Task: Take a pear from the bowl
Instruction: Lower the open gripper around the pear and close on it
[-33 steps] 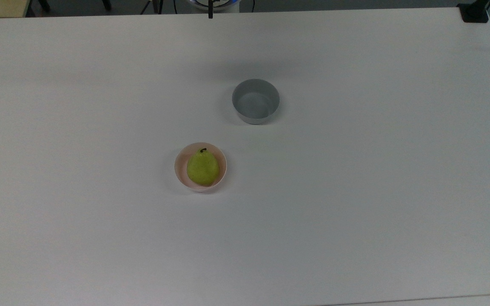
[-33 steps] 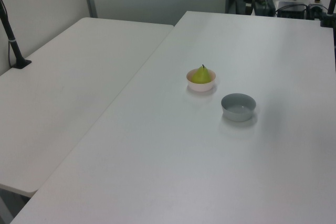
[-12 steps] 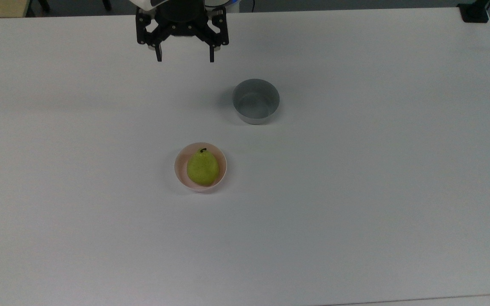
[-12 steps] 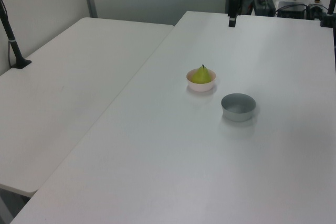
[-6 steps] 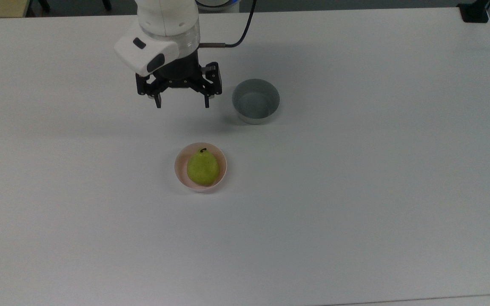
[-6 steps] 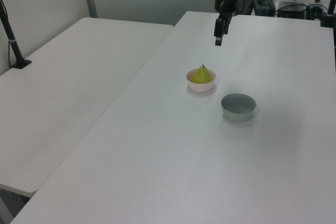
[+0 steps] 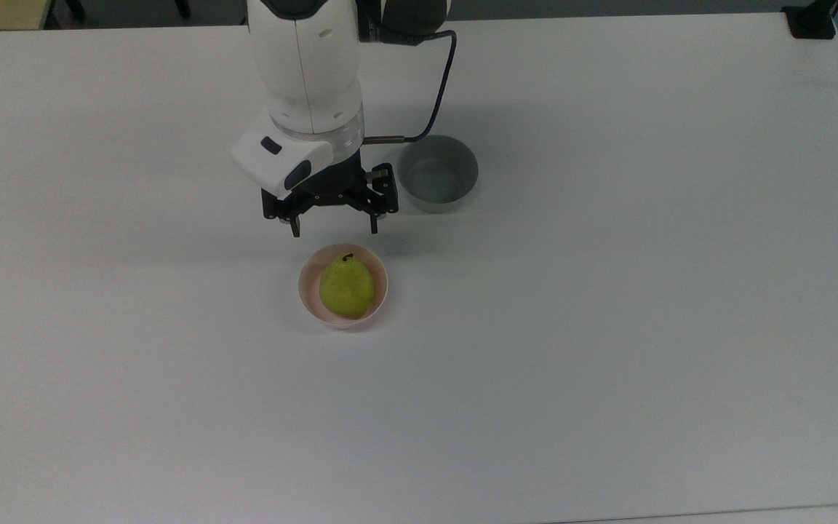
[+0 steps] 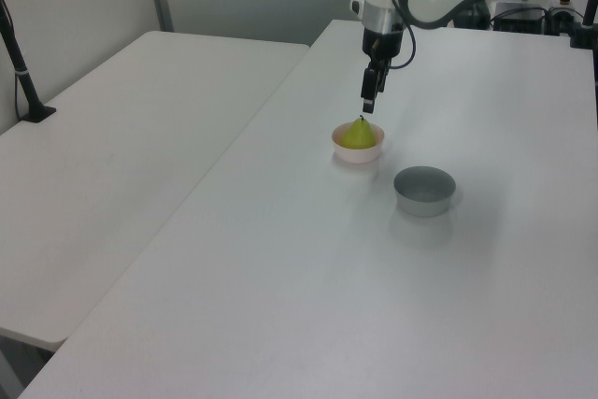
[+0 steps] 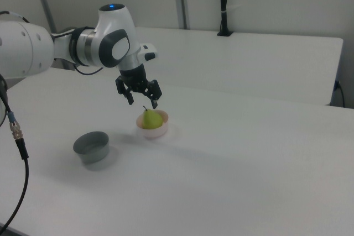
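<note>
One move is complete: my hand (image 7: 332, 231) has travelled from the table's far edge to just short of the bowl (image 7: 307, 285), above it, fingers spread, holding nothing. The pear (image 7: 347, 287) sits upright in the bowl; descent comes next.

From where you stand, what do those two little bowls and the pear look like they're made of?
The pink bowl looks like smooth matte plastic: even colour, thin rim. The grey bowl looks similar, with a faint sheen inside. The pear has evenly coloured yellow-green skin and a dark stem; real or imitation, I can't tell.
</note>
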